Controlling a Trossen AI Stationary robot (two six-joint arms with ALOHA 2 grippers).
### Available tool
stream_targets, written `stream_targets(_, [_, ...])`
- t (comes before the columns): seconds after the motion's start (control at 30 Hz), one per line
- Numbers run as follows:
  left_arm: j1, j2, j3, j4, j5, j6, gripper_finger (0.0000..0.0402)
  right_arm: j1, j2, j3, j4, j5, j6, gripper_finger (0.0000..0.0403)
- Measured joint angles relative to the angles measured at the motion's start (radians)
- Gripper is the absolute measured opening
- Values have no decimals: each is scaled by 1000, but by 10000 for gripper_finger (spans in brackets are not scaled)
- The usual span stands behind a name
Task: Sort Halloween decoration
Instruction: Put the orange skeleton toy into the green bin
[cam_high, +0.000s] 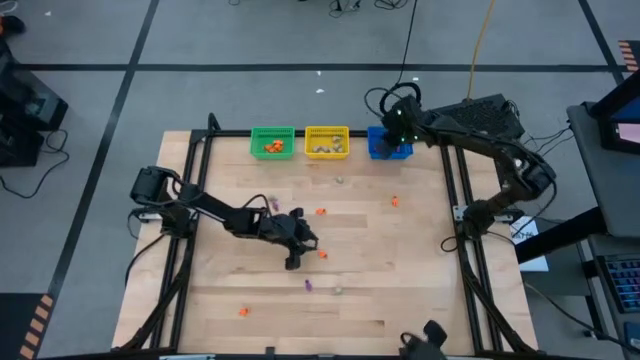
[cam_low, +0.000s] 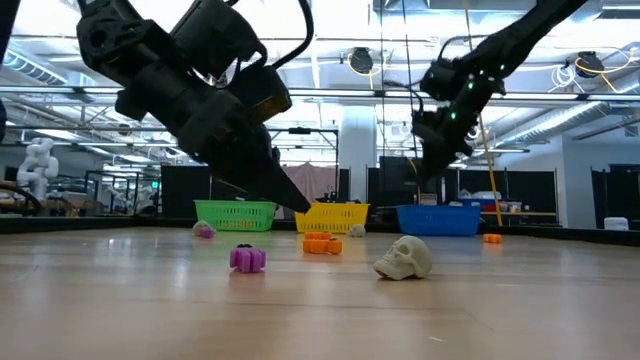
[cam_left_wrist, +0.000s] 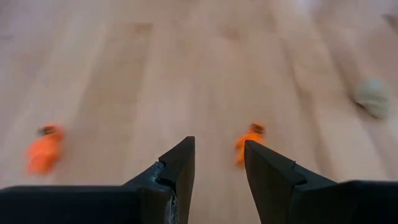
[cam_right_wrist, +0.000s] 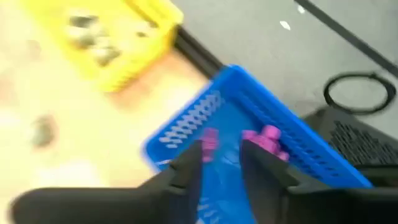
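Three baskets stand in a row along the bench's (cam_high: 400, 300) far edge. Green basket (cam_high: 272, 141): orange trinkets (cam_high: 273, 147). Yellow basket (cam_high: 327, 141): pale trinkets (cam_high: 325, 148). Blue basket (cam_right_wrist: 249, 124): purple trinkets (cam_right_wrist: 268, 135). Other trinkets lie scattered mid-bench. Left hand (cam_left_wrist: 217, 163), fingers apart, is low at mid-bench beside an orange piece (cam_left_wrist: 249, 140). Right hand (cam_right_wrist: 221, 160), fingers apart and empty, hangs over the blue basket.

The left arm reaches from the left edge toward the middle of the tabletop, its left gripper (cam_high: 293, 262) tilted downward close to the wood, fingers (cam_left_wrist: 176, 168) parted with a gap between them. The right arm stretches to the far right corner, its right gripper (cam_right_wrist: 221, 152) held above, fingers slightly apart.
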Motion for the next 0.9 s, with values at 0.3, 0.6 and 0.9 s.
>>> stream_targets(0.3, [5, 62, 11, 43, 106, 88, 146, 145, -107, -136, 86, -4, 11, 15])
stream_targets(0.6, [13, 193, 91, 89, 184, 93, 197, 195, -116, -191, 149, 0, 20, 3])
stream_targets(0.9, [16, 244, 140, 70, 172, 98, 117, 220, -116, -191, 186, 1, 18, 1])
